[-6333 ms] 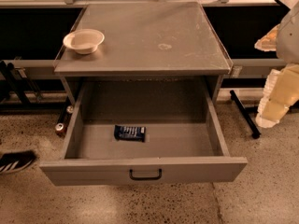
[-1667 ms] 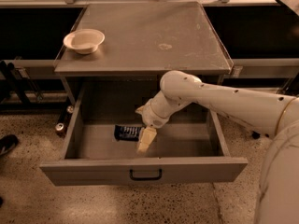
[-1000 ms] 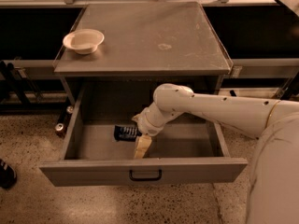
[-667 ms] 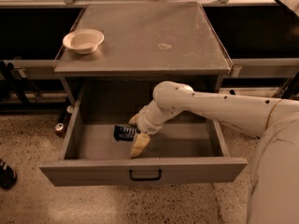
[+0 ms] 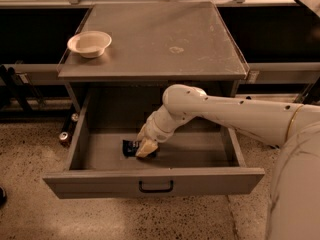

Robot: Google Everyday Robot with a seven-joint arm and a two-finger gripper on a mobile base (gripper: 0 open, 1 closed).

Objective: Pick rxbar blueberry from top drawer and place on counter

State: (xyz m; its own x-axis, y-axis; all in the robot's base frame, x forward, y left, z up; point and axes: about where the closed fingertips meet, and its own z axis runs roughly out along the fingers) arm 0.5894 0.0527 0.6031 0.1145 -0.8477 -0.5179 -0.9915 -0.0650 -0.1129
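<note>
The top drawer (image 5: 100,182) is pulled open below the counter (image 5: 150,44). The rxbar blueberry (image 5: 129,147), a dark navy wrapper, lies flat on the drawer floor left of centre; only its left end shows. My white arm reaches in from the right and bends down into the drawer. My gripper (image 5: 144,149) is low over the bar's right part, with its pale fingertips at the wrapper, covering most of it.
A white bowl (image 5: 89,43) stands on the counter's left rear. A pale smudge (image 5: 176,49) marks the counter's middle. A can (image 5: 64,137) lies on the speckled floor left of the drawer. Dark shelving runs behind the cabinet.
My arm came in from the right and reached down into the drawer. Over the last second the gripper moved left and down onto the bar. The bar has moved slightly toward the drawer front.
</note>
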